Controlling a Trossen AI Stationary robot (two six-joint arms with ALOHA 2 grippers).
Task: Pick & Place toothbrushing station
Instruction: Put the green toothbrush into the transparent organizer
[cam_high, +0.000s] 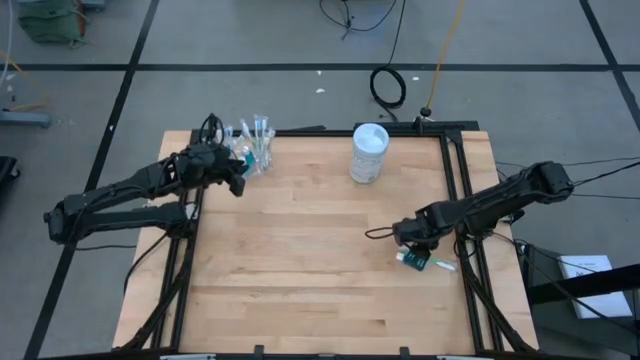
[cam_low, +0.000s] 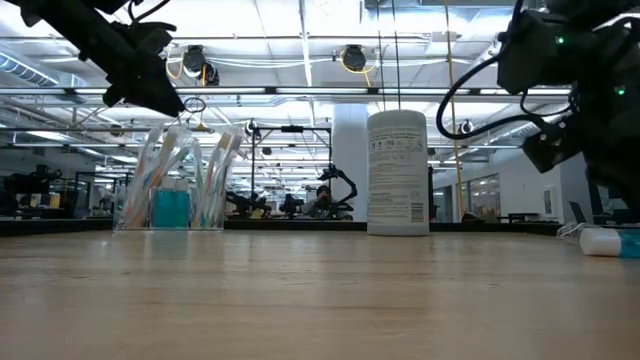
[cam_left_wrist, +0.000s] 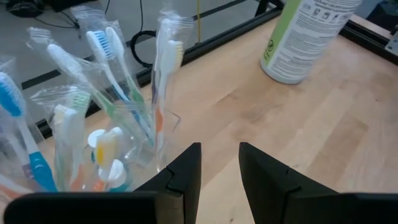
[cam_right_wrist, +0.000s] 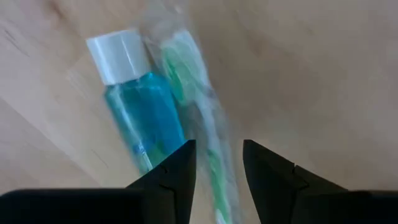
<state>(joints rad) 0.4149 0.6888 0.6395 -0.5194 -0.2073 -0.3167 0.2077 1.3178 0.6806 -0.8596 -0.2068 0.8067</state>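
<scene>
Wooden boards of the table (cam_high: 300, 250) lie bare across the middle, with grey floor and black cables beyond the far edge. At the far left corner stands the clear cup (cam_high: 254, 150), crowded with wrapped toothbrushes (cam_left_wrist: 112, 68) and small white-capped tubes (cam_left_wrist: 102, 146) low among them. My left gripper (cam_left_wrist: 219, 171) hangs just beside that cup, a little above the rim, fingers parted with a narrow gap and nothing between them. Nearest my fingers is one wrapped toothbrush with a pale head (cam_left_wrist: 166, 74), standing upright at the cup's edge.

Farther along the far edge stands the tall white container (cam_high: 368, 153), well apart from the cup and from both my arms.

Near the right edge of the table lie a small blue tube with a white cap (cam_right_wrist: 134, 99) and a wrapped green toothbrush (cam_right_wrist: 193, 112), side by side and touching. My right gripper (cam_right_wrist: 217, 168) hovers directly over the two, fingers apart, holding nothing, the green brush lying in line with the gap.
</scene>
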